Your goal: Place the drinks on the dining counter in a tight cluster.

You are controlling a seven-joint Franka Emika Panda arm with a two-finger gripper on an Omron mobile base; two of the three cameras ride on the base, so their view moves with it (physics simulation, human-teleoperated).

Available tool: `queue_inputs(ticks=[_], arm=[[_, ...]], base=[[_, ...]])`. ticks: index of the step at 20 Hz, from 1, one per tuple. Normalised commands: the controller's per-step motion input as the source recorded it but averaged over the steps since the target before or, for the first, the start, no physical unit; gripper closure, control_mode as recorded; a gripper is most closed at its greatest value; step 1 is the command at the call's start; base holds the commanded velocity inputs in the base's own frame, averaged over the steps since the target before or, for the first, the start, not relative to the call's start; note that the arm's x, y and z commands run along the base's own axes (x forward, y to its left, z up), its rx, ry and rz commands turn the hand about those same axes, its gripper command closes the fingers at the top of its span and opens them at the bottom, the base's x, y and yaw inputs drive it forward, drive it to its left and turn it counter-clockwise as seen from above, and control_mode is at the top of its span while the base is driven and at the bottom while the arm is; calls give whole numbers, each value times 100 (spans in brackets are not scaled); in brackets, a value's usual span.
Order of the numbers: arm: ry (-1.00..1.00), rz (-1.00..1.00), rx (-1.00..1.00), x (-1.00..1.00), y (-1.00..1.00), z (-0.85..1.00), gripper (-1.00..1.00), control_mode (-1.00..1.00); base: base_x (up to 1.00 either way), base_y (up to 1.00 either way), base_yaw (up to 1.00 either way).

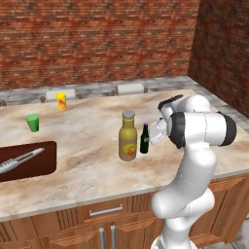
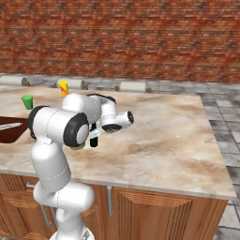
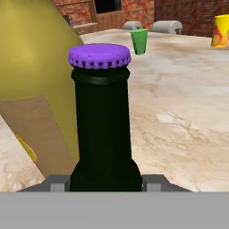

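Hand view: gripper flanks dark bottle.

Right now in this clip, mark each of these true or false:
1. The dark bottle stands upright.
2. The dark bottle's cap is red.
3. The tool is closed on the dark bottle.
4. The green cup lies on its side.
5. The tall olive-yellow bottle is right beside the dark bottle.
1. True: the dark bottle stands upright on the dining counter.
2. False: its cap is purple.
3. True: the tool sits around the bottle's body, one finger on each side.
4. False: the green cup stands upright.
5. True: the tall olive-yellow bottle stands next to it, seemingly not quite touching.
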Motion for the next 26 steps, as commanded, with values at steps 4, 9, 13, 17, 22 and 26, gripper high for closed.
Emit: queue_inputs(ticks=[4,9,13,17,22,26], arm=[[-5,0,0,-2,0,-2,100,-100],[-10,0,0,0,0,-15,100,-100],[-11,0,0,-4,0,-30,100,-100],[-15,0,0,-26,0,-18,100,-100],[-14,0,0,-12,0,-13,100,-100],[-1,0,0,-1,0,0,100,-100]], base=[[0,0,0],[0,0,0],[0,0,0],[0,0,0],[0,0,0],[0,0,0]])
